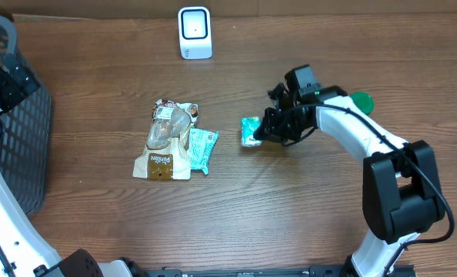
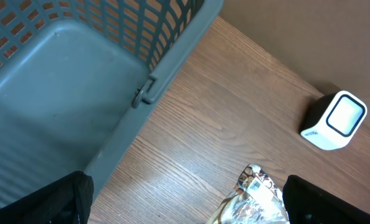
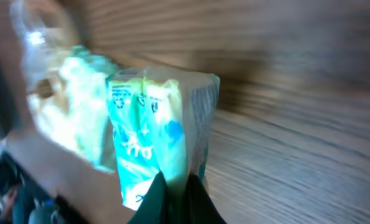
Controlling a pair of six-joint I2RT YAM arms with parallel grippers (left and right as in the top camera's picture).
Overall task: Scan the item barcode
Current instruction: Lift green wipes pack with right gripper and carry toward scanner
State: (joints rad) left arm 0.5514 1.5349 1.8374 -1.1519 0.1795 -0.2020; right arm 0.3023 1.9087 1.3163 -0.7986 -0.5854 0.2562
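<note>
At the middle of the table, our right gripper pinches the teal packet; left fingers spread. Grasp done; carrying it to the scanner at 12 o'clock remains.

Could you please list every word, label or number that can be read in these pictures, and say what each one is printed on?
No text reads with certainty.
Brown packet: a white brand label, too small to read.
Teal packet held by the right gripper: white lettering, blurred.
Teal wrapper beside the brown packet: print too small.
Foil packet: small label, unreadable.
Scanner: no visible text.
</note>
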